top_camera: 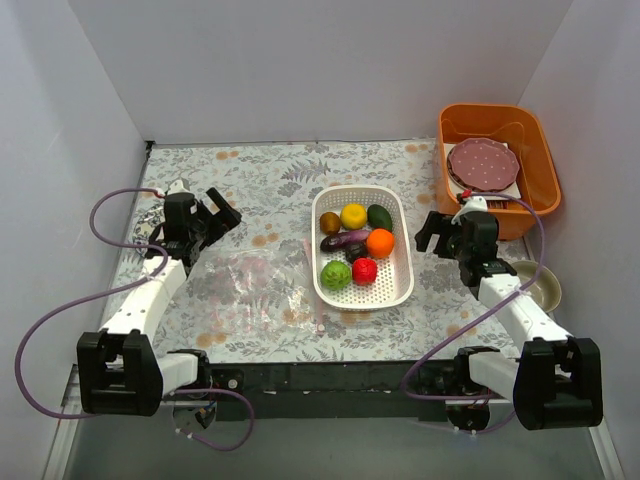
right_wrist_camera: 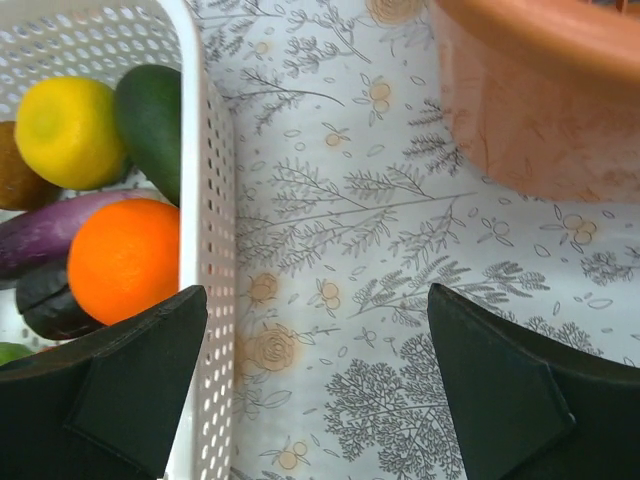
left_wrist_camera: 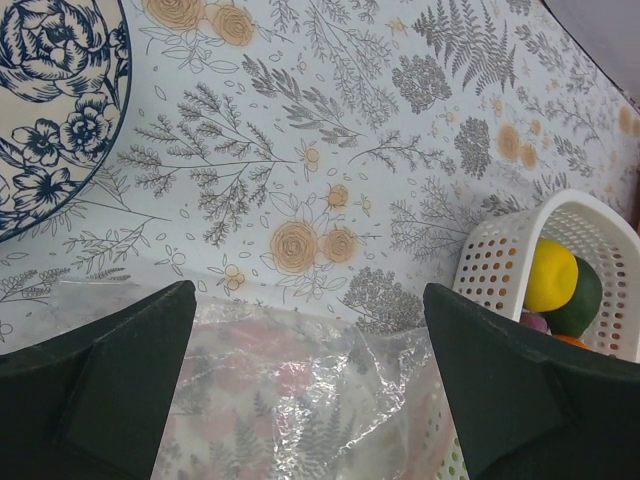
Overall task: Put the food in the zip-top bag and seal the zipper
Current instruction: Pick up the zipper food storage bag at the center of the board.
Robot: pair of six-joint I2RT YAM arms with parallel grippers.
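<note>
The food lies in a white perforated basket point(top_camera: 403, 255): lemon point(top_camera: 353, 215), avocado point(top_camera: 379, 217), kiwi point(top_camera: 329, 222), eggplant point(top_camera: 343, 240), orange point(top_camera: 380, 243), green ball point(top_camera: 336, 275), red ball point(top_camera: 364, 270). The clear zip-top bag point(top_camera: 255, 290) lies flat left of the basket; its pink zipper is not clear. My left gripper point(top_camera: 212, 222) is open and empty above the bag's far edge point(left_wrist_camera: 290, 400). My right gripper point(top_camera: 428, 235) is open and empty just right of the basket wall point(right_wrist_camera: 205, 250), near the orange point(right_wrist_camera: 125, 258).
An orange bin point(top_camera: 535, 150) holding a pink dotted plate point(top_camera: 483, 163) stands at the back right. A metal bowl point(top_camera: 542, 285) sits by the right arm. A blue-and-white plate point(left_wrist_camera: 50, 100) lies at the far left. White walls enclose the table.
</note>
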